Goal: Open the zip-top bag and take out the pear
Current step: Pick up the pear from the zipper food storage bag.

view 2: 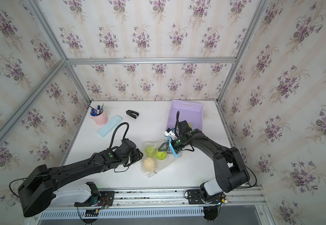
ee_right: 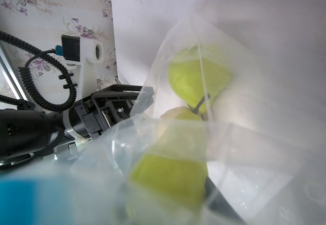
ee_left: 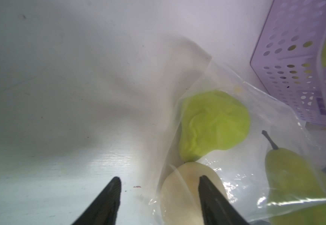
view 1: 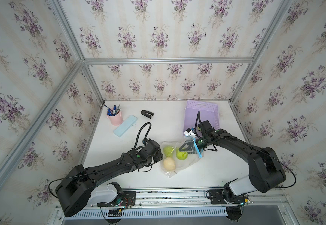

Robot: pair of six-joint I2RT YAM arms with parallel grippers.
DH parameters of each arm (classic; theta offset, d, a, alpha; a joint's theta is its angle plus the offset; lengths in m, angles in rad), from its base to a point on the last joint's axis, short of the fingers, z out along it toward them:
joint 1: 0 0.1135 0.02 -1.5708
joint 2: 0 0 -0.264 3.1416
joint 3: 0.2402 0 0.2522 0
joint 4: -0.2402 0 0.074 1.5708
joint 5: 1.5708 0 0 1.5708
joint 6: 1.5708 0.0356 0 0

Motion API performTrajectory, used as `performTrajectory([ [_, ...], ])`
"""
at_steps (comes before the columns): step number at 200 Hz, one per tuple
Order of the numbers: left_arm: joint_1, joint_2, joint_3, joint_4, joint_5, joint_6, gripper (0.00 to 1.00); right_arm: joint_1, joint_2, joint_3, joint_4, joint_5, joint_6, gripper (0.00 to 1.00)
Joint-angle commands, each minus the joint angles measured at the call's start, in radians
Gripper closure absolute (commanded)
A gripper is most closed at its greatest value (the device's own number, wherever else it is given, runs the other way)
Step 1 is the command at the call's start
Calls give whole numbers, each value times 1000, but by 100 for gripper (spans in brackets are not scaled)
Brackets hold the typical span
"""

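Both top views: high over worktop [view 1: 154,126] front edge, angled down at zip-top bag [view 1: 187,162], near-identical framing. L wrist cam: low, close beside bag. R wrist cam: at bag mouth, v. close, looking in. All 4 share bag.

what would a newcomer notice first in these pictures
The clear zip-top bag in the middle of the table stands out, holding two green pears and one pale pear. The right hand reaches in through its blue-edged mouth, and the left hand, open, sits at the bag's opposite side by the pale pear. A lilac basket stands at the back right.
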Motion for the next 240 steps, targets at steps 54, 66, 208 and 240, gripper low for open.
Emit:
performTrajectory([
  [54,1,212,66,284,14,42,48,-2,7,-9,18,-25,-6,47],
  [66,2,200,88,233,-5,51,75,-4,9,-8,16,-24,-8,47],
  [208,141,-128,-103,81,15,61,85,-85,-29,120,-136,1,-11,56],
  [240,102,-68,-96,290,79,33,27,-85,-34,79,-111,-18,-9,55],
])
